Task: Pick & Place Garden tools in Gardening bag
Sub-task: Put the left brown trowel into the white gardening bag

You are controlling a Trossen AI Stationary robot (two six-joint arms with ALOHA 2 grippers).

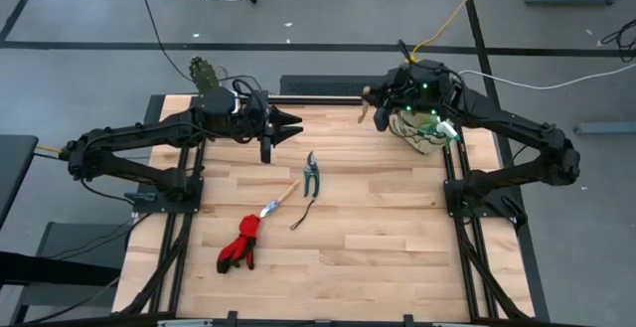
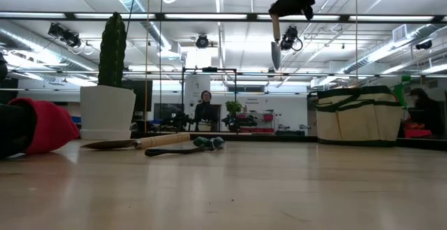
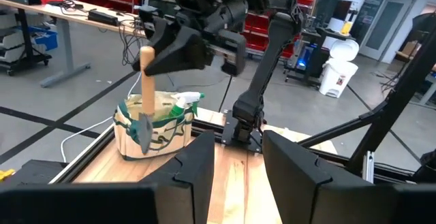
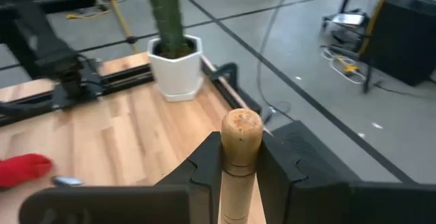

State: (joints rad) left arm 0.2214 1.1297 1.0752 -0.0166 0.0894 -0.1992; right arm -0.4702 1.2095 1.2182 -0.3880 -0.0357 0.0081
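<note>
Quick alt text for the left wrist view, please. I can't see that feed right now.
The right gripper holds a wooden-handled trowel blade-down above and to one side of the gardening bag, which already holds the green sprayer. The left gripper hangs open.

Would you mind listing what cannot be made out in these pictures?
- Gardening bag, high view: mostly covered by the right arm; only the sprayer shows among its contents.
- Held trowel, right wrist view: only the handle end shows between the right claw fingers; the blade is cut off by the picture's edge.
- Red gloves, low view: cut off at the edge.
- Thin cord, high view: too small to identify.
</note>
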